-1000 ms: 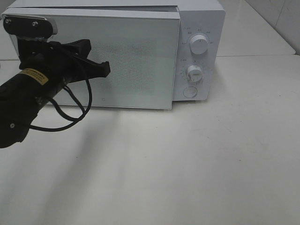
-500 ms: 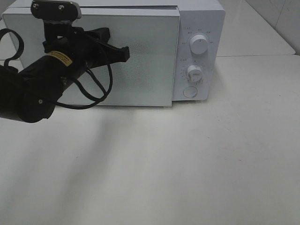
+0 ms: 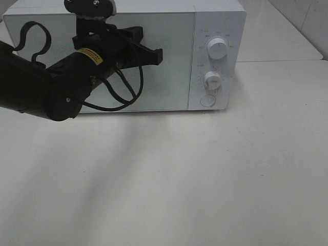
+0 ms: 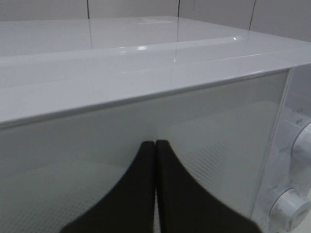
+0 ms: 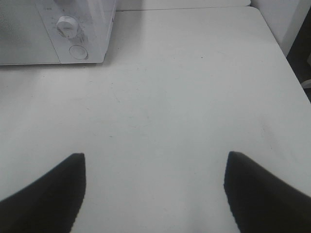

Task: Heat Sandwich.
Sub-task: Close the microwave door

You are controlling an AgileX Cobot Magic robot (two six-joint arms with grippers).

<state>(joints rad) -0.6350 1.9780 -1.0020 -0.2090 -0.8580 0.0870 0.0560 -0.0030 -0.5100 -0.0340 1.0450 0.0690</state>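
Exterior high view: my left pincer (image 3: 158,56) sits upper centre of frame, tips pressed together, against the door (image 3: 174,87) of the white microwave (image 3: 218,15). The door lies flush with the body. My arm is cut off at the left edge; a black cable (image 3: 130,95) loops beneath it.

Left wrist view: the two fingers (image 4: 138,194) touch along their full visible length, nothing between them. The door (image 4: 223,126) is frosted and dotted; the interior cannot be made out.

Sandwich: in no view; location cannot be told.

Right wrist view: right pincer (image 5: 155,156) spread wide, empty, over the bare surface (image 5: 184,82). Microwave (image 5: 95,19) at upper left, cropped. This pincer is outside the exterior high view.
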